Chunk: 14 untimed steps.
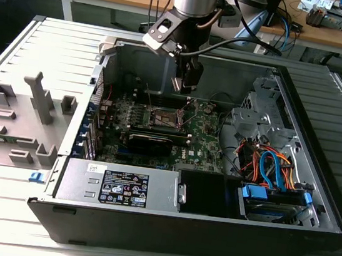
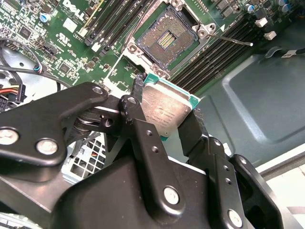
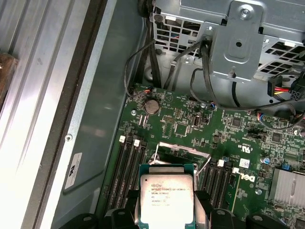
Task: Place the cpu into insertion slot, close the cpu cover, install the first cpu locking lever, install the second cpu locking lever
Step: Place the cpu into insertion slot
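Observation:
My gripper is shut on the cpu, a flat square chip with a silver lid and a green edge, held by two opposite sides. In the exterior view the gripper hangs inside the open computer case, above the motherboard. The insertion slot lies open a short way beyond the chip, its brownish contact field bare; in the exterior view the slot sits just below the gripper. The cpu cover stands raised behind the cpu in the first wrist view. A thin wire locking lever juts out beside the slot.
Memory slots flank the socket on both sides. A long black card lies across the board in front of the socket. The power supply, the drive cage with coloured cables, and the case wall close in the working space.

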Motion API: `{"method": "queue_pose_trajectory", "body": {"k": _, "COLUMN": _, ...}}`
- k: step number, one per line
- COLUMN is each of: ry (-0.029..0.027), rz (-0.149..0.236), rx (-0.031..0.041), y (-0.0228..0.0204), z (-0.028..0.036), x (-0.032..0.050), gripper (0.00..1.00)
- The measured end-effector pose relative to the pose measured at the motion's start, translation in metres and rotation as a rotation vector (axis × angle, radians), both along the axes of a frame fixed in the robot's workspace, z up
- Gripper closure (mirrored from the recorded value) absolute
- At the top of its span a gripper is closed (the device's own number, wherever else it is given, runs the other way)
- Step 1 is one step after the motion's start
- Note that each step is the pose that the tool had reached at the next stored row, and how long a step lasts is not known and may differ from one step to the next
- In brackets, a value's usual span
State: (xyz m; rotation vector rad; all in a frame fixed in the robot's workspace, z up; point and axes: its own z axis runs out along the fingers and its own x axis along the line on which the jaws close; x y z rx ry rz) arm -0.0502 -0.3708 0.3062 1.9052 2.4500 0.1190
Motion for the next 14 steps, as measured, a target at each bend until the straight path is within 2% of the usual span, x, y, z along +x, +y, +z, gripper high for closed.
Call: {"method": "queue_pose_trajectory", "body": {"k": 14, "ry": 0.0000, "rz": -0.020, "rx": 0.0000, "y": 0.0000, "z": -0.0005, "x": 0.0000, "gripper": 0.46}}
